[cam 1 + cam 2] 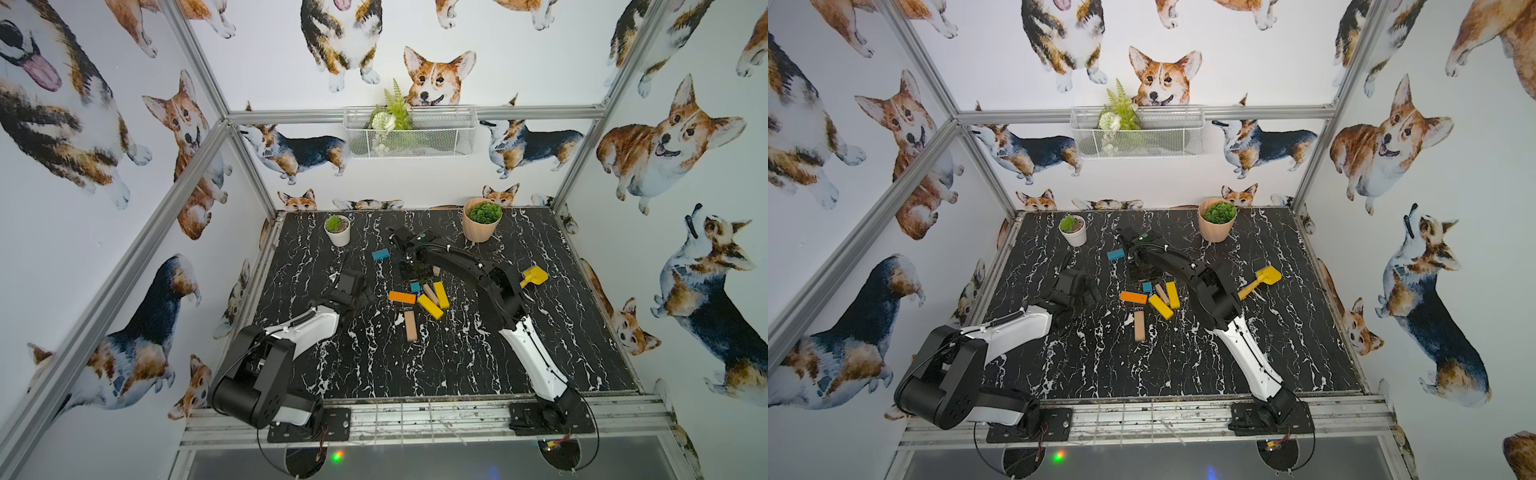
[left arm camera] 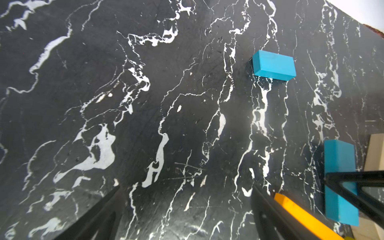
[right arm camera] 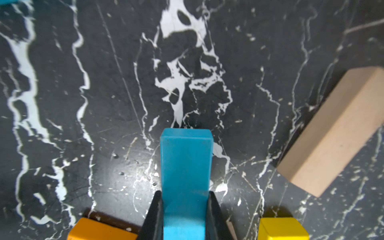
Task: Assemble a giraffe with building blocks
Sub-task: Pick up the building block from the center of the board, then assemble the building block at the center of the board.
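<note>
Where right jaws close, teal block [image 3: 186, 166] sits clamped.

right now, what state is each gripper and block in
left gripper: open, holding nothing
right gripper: shut on the pile teal block
lone teal block: lying flat, apart from the others
orange block: flat, loose
yellow blocks: both flat, loose in the pile
tan blocks: three, loose, scattered
giraffe: not formed yet
</note>
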You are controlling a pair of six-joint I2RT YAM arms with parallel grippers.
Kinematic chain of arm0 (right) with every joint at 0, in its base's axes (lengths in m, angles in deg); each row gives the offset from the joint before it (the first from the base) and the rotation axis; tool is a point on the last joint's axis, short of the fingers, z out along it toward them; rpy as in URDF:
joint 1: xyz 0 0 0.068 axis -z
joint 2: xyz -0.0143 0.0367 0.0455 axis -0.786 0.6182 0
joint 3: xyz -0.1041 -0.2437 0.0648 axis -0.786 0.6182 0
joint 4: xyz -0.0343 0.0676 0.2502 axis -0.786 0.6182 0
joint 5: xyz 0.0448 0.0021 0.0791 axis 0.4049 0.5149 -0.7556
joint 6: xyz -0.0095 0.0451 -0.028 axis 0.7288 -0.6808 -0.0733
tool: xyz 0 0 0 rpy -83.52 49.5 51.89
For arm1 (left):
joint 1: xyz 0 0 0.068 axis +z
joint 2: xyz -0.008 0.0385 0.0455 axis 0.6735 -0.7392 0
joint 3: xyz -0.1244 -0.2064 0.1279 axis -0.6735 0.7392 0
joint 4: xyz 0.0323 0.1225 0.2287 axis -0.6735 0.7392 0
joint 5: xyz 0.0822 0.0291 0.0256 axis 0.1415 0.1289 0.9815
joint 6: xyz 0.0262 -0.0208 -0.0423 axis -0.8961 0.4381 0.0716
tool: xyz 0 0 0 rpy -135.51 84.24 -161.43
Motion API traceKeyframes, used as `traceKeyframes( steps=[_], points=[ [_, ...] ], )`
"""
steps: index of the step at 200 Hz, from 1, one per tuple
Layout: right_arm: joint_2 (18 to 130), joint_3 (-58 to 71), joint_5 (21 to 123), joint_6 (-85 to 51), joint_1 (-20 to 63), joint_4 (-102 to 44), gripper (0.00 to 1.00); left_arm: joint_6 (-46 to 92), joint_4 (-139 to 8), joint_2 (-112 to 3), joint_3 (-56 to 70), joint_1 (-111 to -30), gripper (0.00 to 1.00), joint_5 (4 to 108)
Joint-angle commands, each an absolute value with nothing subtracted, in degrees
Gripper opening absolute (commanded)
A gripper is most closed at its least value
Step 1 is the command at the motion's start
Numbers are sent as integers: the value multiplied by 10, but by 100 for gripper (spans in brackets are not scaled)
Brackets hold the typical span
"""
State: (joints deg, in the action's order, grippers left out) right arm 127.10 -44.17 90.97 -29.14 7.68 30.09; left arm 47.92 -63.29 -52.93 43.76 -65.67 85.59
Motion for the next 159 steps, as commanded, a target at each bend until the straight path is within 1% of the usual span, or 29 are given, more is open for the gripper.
traceKeyframes(
  steps=[1,38,87,117,159],
  points=[
    [1264,-475,924,-228,77,314,12,490,-638,-516,442,-657,97,884],
    [1278,-518,899,-157,79,253,12,493,-629,-526,435,-656,97,888],
    [1365,-630,869,-136,94,218,14,490,-635,-533,434,-657,96,885],
    [1380,-629,884,-136,95,187,14,487,-636,-529,436,-656,96,886],
    [1394,-628,876,-138,97,194,16,485,-636,-525,437,-656,96,890]
  ],
)
